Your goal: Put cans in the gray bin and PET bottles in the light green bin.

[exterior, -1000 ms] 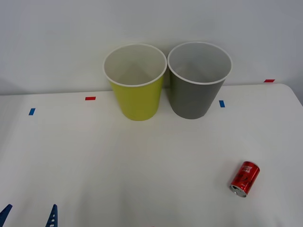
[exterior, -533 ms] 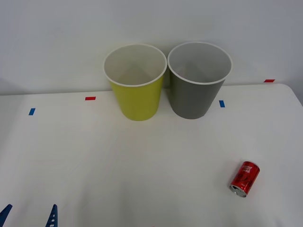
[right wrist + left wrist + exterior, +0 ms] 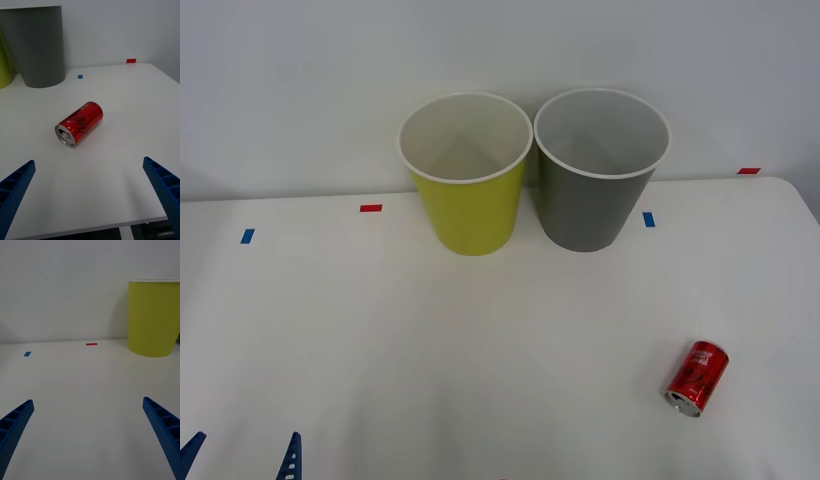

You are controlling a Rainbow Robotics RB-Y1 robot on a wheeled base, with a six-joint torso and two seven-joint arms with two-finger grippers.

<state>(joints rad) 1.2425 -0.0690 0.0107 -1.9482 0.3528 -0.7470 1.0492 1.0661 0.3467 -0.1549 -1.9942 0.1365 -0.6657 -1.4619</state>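
- The can [image 3: 698, 377] is lying on its side on the white table [image 3: 480, 340], near the front right, its silver top facing the table's near edge; it is sitting where it sat a second ago.
- The green bin [image 3: 468, 175] and the gray bin [image 3: 598, 170] are standing upright side by side at the table's far edge, rims almost touching, well apart from the can. Neither has shifted.
- My right gripper [image 3: 90, 195] is hovering low over the table's near edge, fingers [image 3: 15, 187] spread wide, the can lying ahead of them and untouched.
- My left gripper [image 3: 240, 455] is waiting at the front left corner, its fingers [image 3: 165, 431] likewise spread and holding nothing, unchanged from the earlier frames; the green bin is standing well ahead of it.
- Small blue [image 3: 247, 236] and red [image 3: 370, 208] tape marks are dotting the table's far side.
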